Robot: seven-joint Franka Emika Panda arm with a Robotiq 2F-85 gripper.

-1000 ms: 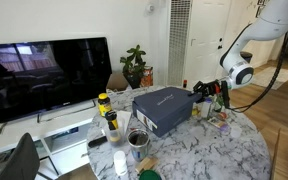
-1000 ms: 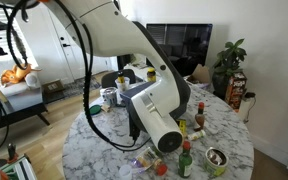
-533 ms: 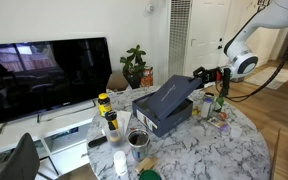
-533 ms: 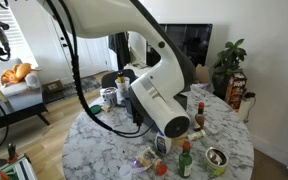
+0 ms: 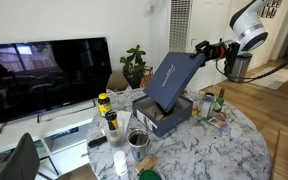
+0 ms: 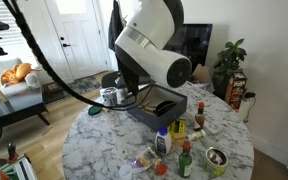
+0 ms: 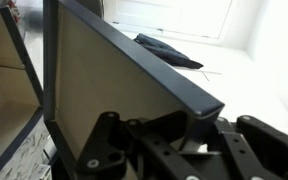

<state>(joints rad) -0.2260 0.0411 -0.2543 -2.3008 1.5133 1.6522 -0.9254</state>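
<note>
Lid-raising in hand: the gripper (image 5: 198, 47) is pinched tight on the free edge of the lid (image 5: 172, 78), which tilts steeply over the box (image 5: 164, 120). By judgement, the next move calls for a lift up and off the box.

We are reading nothing: labels on bottles (image 5: 111, 122) are blurring out, lid (image 5: 170, 78) is showing no legible print.

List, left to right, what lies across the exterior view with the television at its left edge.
In an exterior view: television → yellow-capped bottle → potted plant → raised box lid → gripper, clamped on the lid's top edge.
</note>
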